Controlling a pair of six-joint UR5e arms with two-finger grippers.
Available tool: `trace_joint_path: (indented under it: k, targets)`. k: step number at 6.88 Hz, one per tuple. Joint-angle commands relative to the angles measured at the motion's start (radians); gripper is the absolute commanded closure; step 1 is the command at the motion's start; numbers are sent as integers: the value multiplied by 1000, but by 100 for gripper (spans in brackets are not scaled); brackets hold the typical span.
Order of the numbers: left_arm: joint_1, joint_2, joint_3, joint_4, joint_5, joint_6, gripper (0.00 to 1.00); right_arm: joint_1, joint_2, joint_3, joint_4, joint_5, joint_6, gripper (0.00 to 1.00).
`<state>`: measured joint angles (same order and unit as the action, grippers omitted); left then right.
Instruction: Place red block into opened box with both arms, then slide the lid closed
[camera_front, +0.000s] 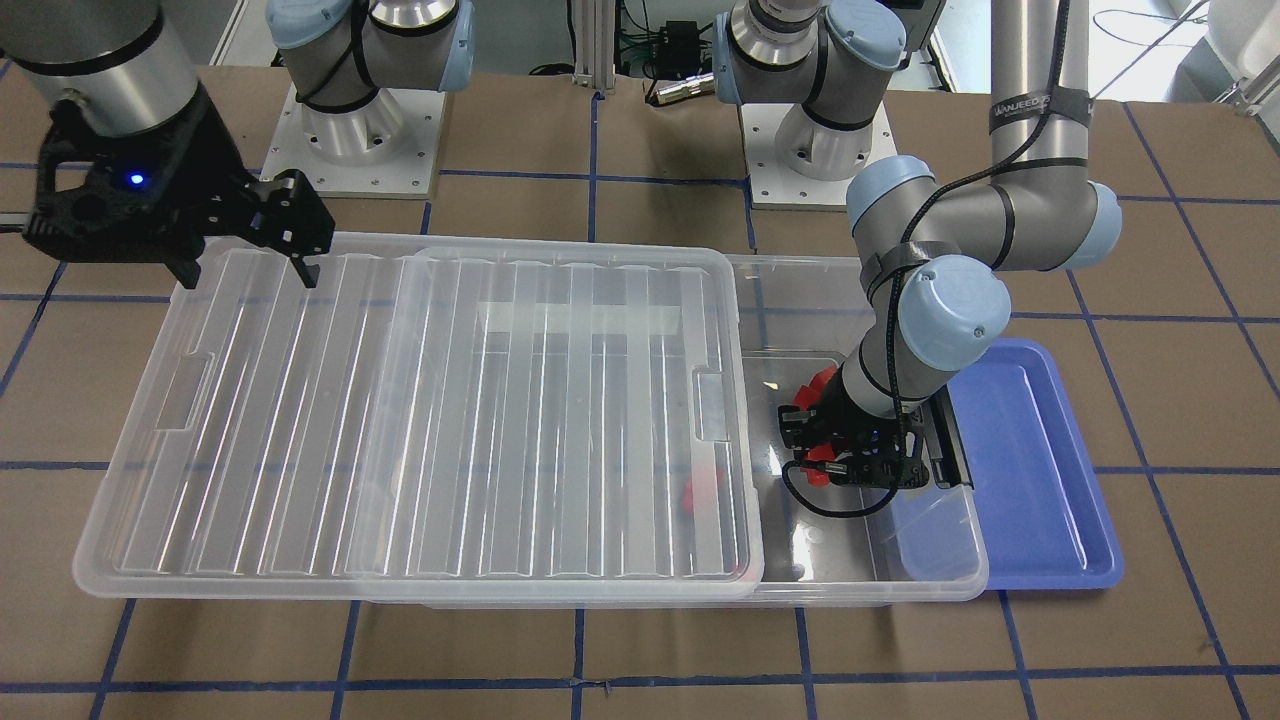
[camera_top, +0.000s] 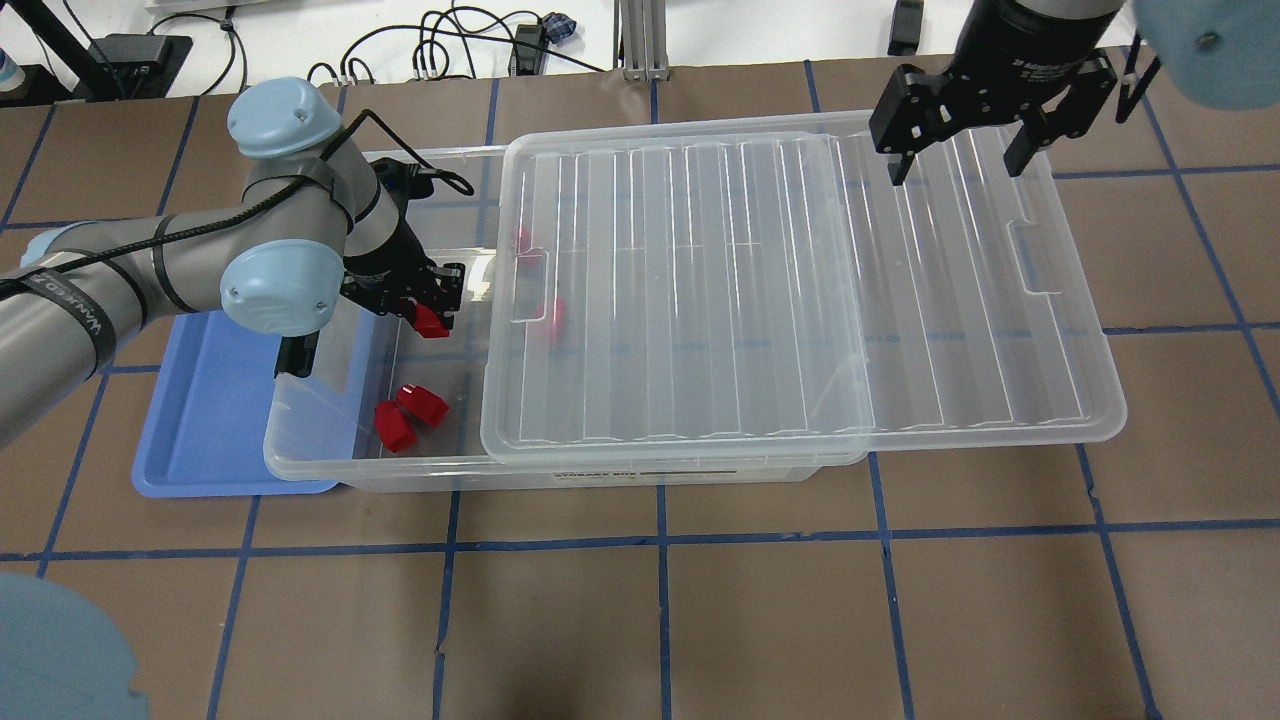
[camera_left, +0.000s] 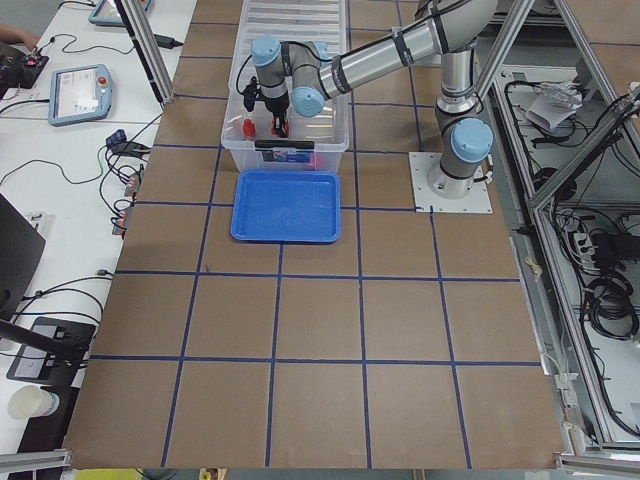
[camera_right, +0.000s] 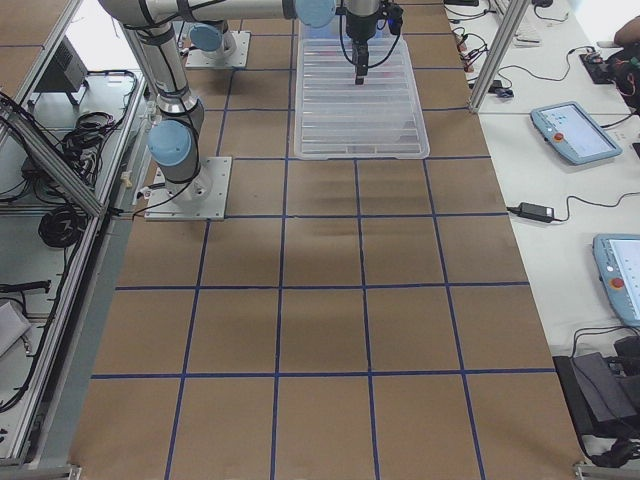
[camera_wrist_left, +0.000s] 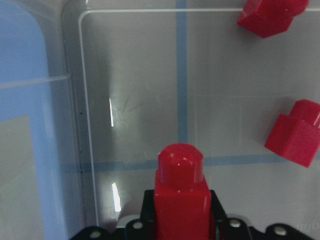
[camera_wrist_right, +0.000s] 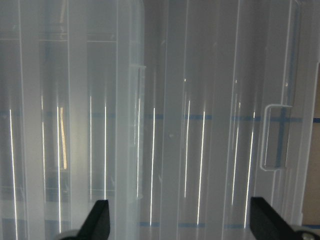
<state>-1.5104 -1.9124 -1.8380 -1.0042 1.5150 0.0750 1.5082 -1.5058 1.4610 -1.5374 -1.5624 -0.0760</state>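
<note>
My left gripper (camera_top: 432, 303) is shut on a red block (camera_wrist_left: 180, 200) (camera_top: 433, 321) and holds it inside the uncovered end of the clear box (camera_top: 300, 440) (camera_front: 960, 580). Two more red blocks (camera_top: 410, 415) lie on the box floor near the back wall, and they also show in the left wrist view (camera_wrist_left: 297, 132). Others show through the lid (camera_top: 555, 315). The ribbed clear lid (camera_top: 780, 300) (camera_front: 400, 420) covers most of the box and overhangs its far end. My right gripper (camera_top: 955, 165) (camera_front: 250, 272) (camera_wrist_right: 182, 225) is open high above that overhanging end, with nothing between its fingers.
A blue tray (camera_top: 210, 420) (camera_front: 1040, 470) lies right beside the box's handle end, under my left arm's forearm. Both arm bases (camera_front: 350, 130) stand behind the box. Brown table with blue tape lines (camera_top: 660, 530) stretches in front.
</note>
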Motion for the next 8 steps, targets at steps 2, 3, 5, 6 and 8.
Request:
trace_joint_path:
  k: [2, 3, 5, 6, 8]
  targets:
    - [-11, 13, 81, -92, 8, -30, 0, -150, 2, 13, 17, -13, -111, 0]
    - [-16, 36, 173, -241, 8, -30, 0, -201, 9, 18, 8, -14, -221, 0]
    - [-19, 113, 348, -524, 10, -30, 0, -305, 9, 132, -103, -14, -307, 0]
    - [-49, 143, 427, -624, 14, -30, 0, -310, 9, 219, -210, -28, -309, 0]
    - [-155, 228, 491, -649, 129, -29, 0, -351, 12, 327, -372, -45, -387, 0]
